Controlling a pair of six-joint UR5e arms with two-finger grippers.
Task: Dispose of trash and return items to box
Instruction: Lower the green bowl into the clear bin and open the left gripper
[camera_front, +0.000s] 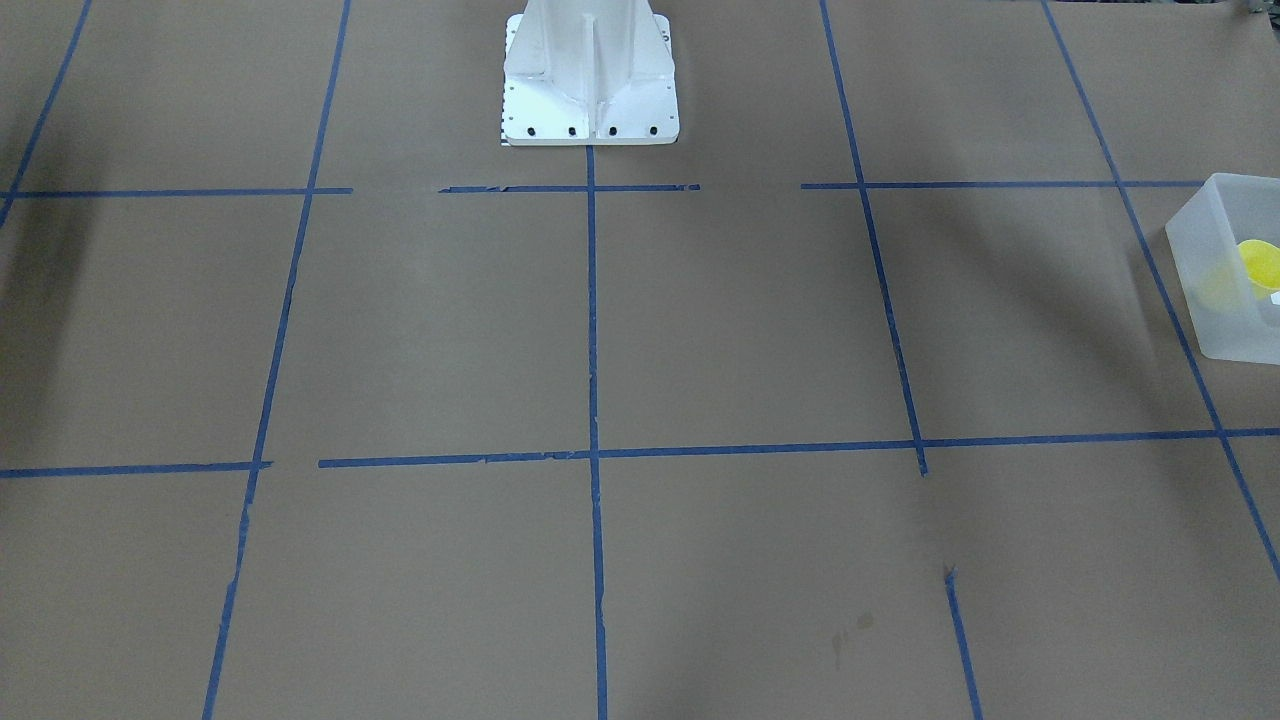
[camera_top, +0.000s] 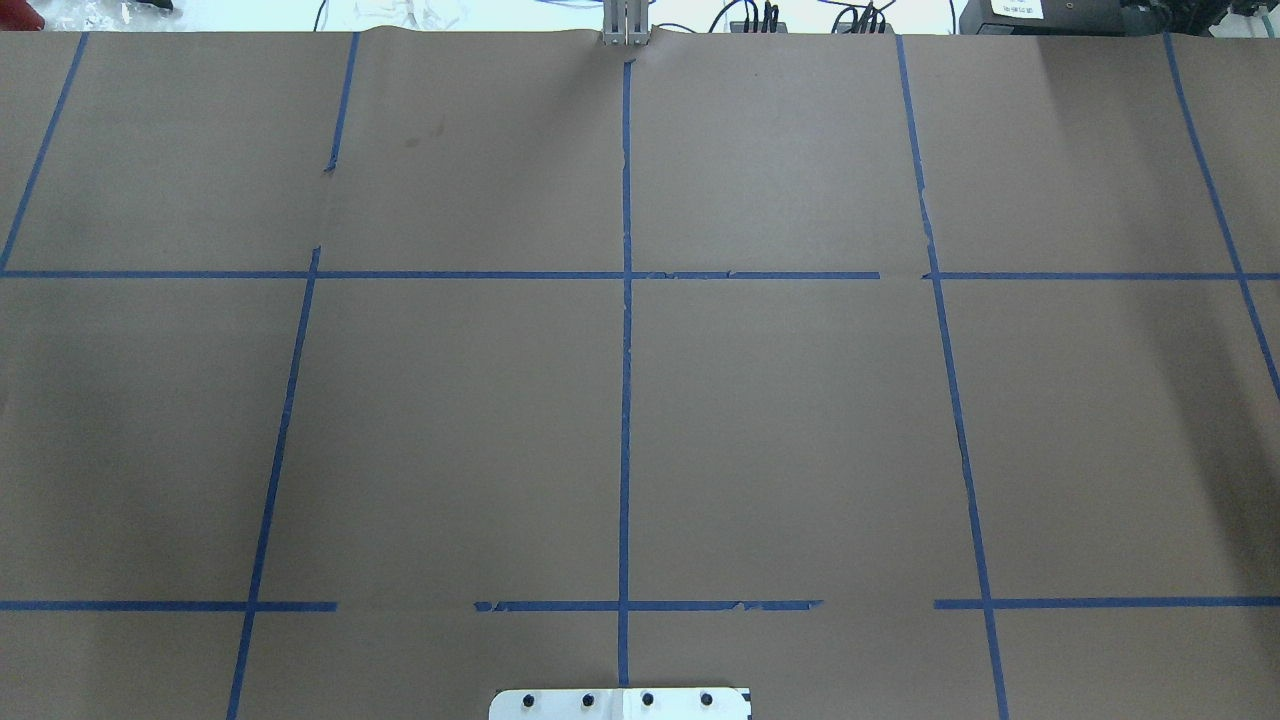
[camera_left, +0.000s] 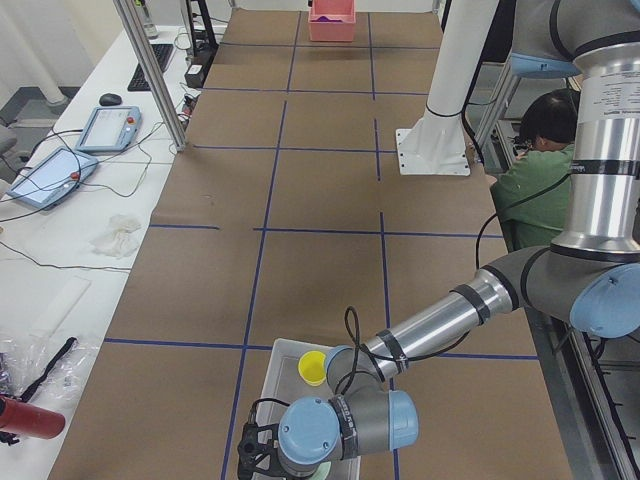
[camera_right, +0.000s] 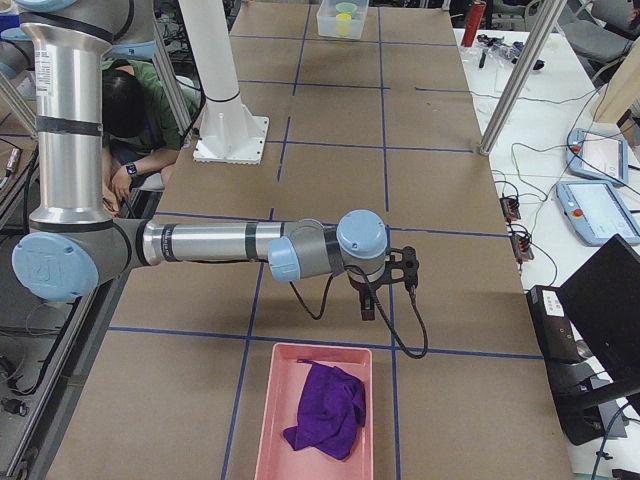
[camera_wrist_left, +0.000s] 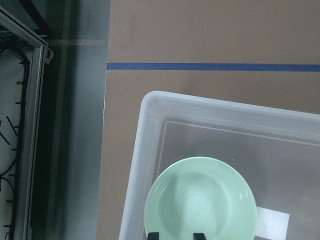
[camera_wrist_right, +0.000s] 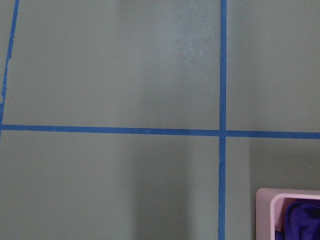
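Brown-paper table (camera_top: 780, 420) with blue tape grid. Box (camera_front: 1205, 290) is frosted white and round-cornered, at 3 o'clock in the front view, cut off by the frame. Yellow cup (camera_front: 1262, 262) sits inside, blurred through the wall. Green bowl (camera_wrist_left: 202, 200) also inside, at 6 o'clock in the left wrist view. Left gripper (camera_wrist_left: 176, 235) above it: only the tips show, parted, gripping nothing. Right gripper (camera_right: 368, 305) near the pink tray (camera_right: 300, 400): can't tell the jaws.

Left gripper (camera_wrist_left: 175, 236) downward, jaws apart.

Brown paper table (camera_top: 800, 450), blue tape grid (camera_top: 626, 400); white side bench (camera_left: 60, 290) holding tablets (camera_left: 110, 128)
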